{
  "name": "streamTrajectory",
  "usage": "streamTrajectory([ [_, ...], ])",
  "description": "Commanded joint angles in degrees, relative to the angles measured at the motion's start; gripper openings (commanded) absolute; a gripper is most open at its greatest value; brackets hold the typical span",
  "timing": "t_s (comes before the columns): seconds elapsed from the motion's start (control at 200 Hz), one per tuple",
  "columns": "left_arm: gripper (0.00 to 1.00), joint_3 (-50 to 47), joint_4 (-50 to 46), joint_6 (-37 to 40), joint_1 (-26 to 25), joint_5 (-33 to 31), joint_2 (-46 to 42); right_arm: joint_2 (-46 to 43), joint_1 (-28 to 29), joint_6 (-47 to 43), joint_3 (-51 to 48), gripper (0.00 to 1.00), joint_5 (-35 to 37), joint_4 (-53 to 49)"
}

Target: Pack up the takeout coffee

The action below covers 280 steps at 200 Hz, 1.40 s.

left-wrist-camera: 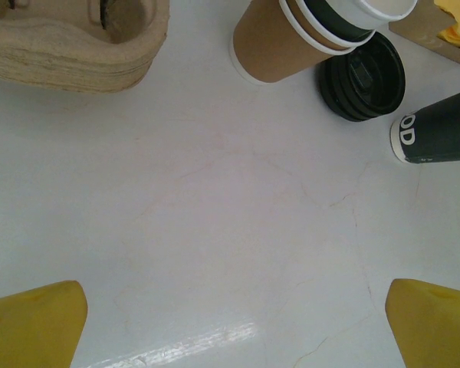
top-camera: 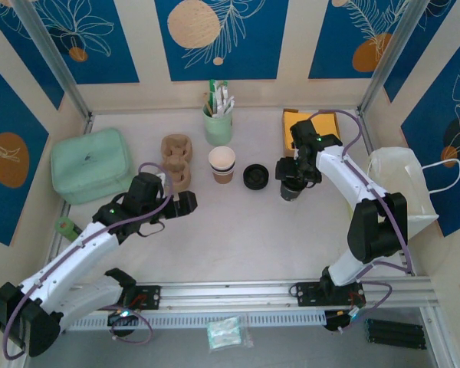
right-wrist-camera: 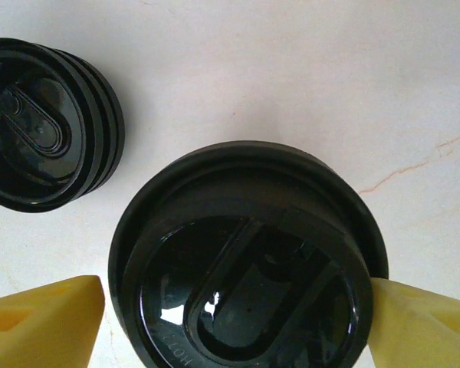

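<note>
At about nine o'clock on the white table, seen from above, lies a mint-green soft zip pouch. Just right of it, toward ten o'clock, stands a stack of moulded brown pulp cup carriers.

The left gripper hangs at about eight o'clock of the table's middle, below the carriers and apart from them. Its wrist view shows the jaws spread wide, with the yellow fingertips in the bottom corners and only bare tabletop between them: released, grasping nothing.

At twelve o'clock, near the back wall, a pale green cup of paper sachets stands upright. In front of it are the nested brown kraft paper cups with white rims, without a lid, and just right of them a stack of loose round black plastic lids.

The takeout coffee, a dark-bodied paper cup under a round black plastic lid, stands upright at about two o'clock, just right of the loose lids and not touching them. The right gripper is directly over it. In its wrist view the yellow pads flank the lid; a sliver of table shows beside the left pad, so the pincer is released and straddles the cup.

At three o'clock, a white plastic carrier bag stands at the table's right edge.
</note>
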Motion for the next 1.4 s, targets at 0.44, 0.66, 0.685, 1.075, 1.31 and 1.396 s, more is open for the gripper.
streamTrajectory([
  [0.44,1.0,2.8,0.4,1.0,0.5,1.1,0.7,-2.9,-0.3,0.0,3.1,0.99,-2.4,-1.6],
  [0.66,0.99,3.5,0.2,1.6,0.5,1.2,0.9,-5.3,-0.3,0.7,4.6,0.99,-2.8,-2.6],
  [0.685,1.0,3.6,0.0,1.7,0.6,1.2,1.0,-5.7,-0.2,0.8,4.8,0.99,-2.9,-2.8],
  [1.075,1.0,6.5,0.5,2.8,0.0,2.8,2.2,-16.0,-1.7,2.8,19.7,0.99,-3.6,-13.0],
  [1.31,0.99,11.8,1.3,5.2,-5.3,2.1,6.2,-20.8,-8.6,0.9,28.8,0.95,-3.8,-20.1],
  [1.396,1.0,14.3,2.1,5.9,-8.2,1.0,8.1,-21.7,-13.7,-0.2,31.8,0.94,-4.6,-22.7],
])
